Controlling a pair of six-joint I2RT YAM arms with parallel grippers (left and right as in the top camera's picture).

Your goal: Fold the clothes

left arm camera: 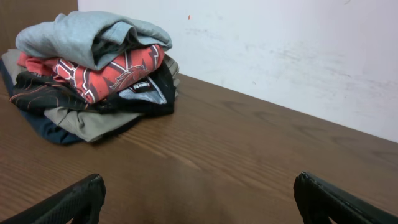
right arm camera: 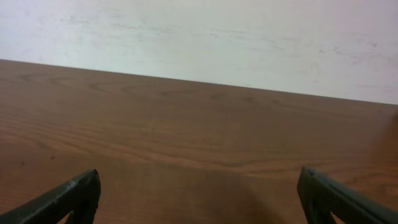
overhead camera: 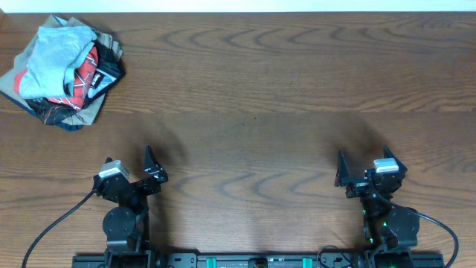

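At the far left corner of the table lay a pile: a red T-shirt, a dark garment and a khaki garment. On top sat a garment — pale blue-grey, plain, wrinkled, loosely bunched. The left gripper and right gripper hung by the near edge, well apart from the clothes — jaws released, empty.

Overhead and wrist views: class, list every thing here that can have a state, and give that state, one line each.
pale blue-grey garment: loosely bunched, wrinkled, lying on the red T-shirt
red T-shirt: crumpled, pressed under the pale garment
dark garment: rumpled, beneath the red T-shirt
khaki garment: flattened, near the bottom
left gripper: open, empty, apart from the clothes
right gripper: open, empty
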